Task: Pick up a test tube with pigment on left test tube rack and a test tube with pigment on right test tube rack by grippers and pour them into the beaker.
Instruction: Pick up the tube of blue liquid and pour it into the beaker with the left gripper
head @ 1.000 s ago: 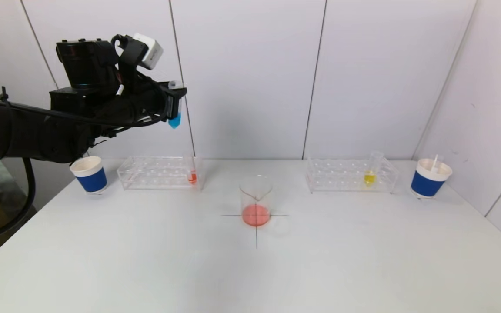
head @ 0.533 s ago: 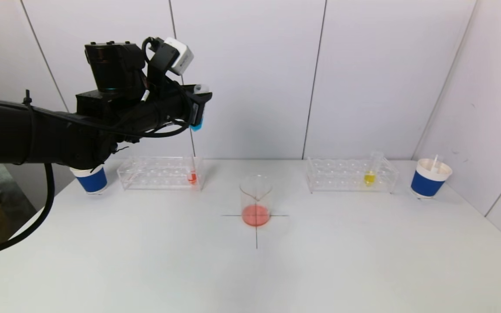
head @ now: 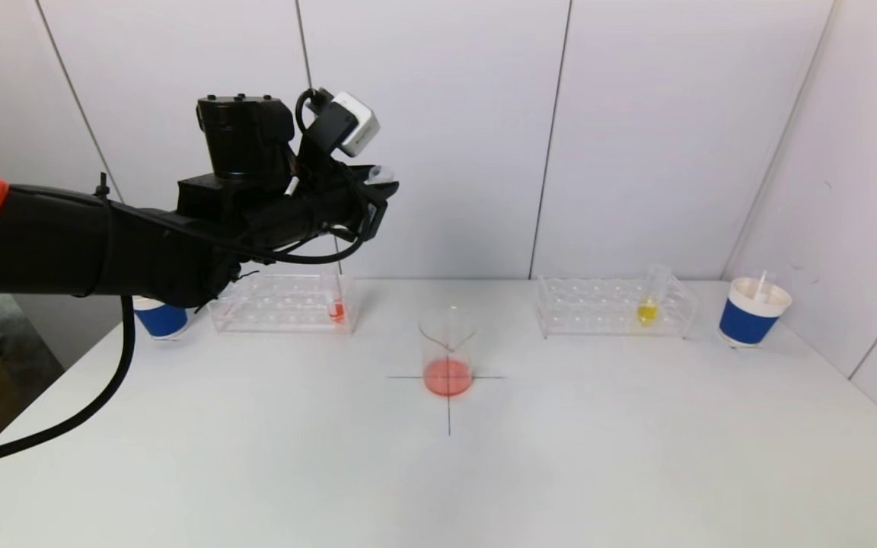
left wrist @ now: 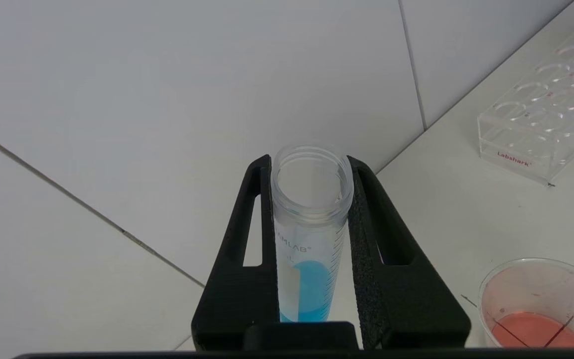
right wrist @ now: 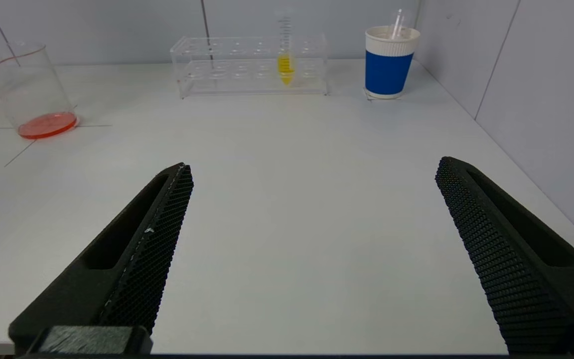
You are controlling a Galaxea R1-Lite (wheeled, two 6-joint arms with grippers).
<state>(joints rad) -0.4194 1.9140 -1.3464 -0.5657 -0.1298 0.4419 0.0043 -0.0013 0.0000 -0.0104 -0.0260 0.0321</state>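
My left gripper (head: 374, 199) is shut on a clear test tube with blue pigment (left wrist: 307, 259), held high above the table, up and to the left of the beaker (head: 448, 352). In the head view only the tube's rim (head: 382, 174) shows above the jaws. The beaker holds red liquid and stands on a cross mark; it also shows in the left wrist view (left wrist: 541, 309) and the right wrist view (right wrist: 30, 92). The left rack (head: 280, 303) holds a red tube (head: 336, 308). The right rack (head: 613, 308) holds a yellow tube (head: 648, 304). My right gripper (right wrist: 312, 169) is open and empty, well above the table.
A blue paper cup (head: 751, 312) with a stick stands at the far right, by the wall. Another blue cup (head: 158, 318) stands at the far left, partly behind my left arm. White wall panels close the back and right side.
My left arm has moved right and slightly down with the blue tube, closer to above the beaker. The tube's blue end is now hidden behind the jaws in the head view.
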